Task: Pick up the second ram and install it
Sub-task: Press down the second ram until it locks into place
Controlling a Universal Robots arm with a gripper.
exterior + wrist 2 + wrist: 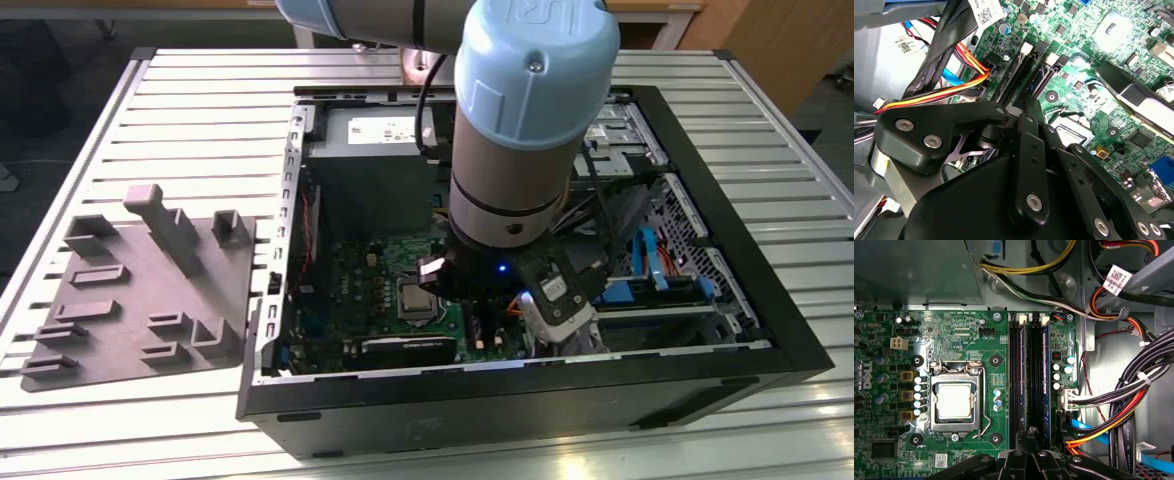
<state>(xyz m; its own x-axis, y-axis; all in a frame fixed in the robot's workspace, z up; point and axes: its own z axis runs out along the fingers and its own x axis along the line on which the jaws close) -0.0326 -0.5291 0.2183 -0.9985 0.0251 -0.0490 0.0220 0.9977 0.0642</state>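
My gripper [1031,432] hangs low inside the open computer case [747,300], over the end of the memory sockets on the green motherboard [969,335]. Its fingers look shut, tips together above the middle socket. A thin dark strip, edge-on, runs along that socket and appears to be the second ram [1030,380]; I cannot tell whether the tips touch it. A blue-edged stick [1045,375] stands in the socket beside it. In the second wrist view the gripper [1019,106] points at the same sockets [1021,70]. The exterior view shows the gripper [481,300] under the arm's wrist.
A bundle of black, orange and blue cables [1114,410] lies close beside the sockets. The processor socket [955,402] sits on their other side. The power supply [367,150] fills the case's far end. A grey moulded tray [134,300] rests on the table at the exterior view's left.
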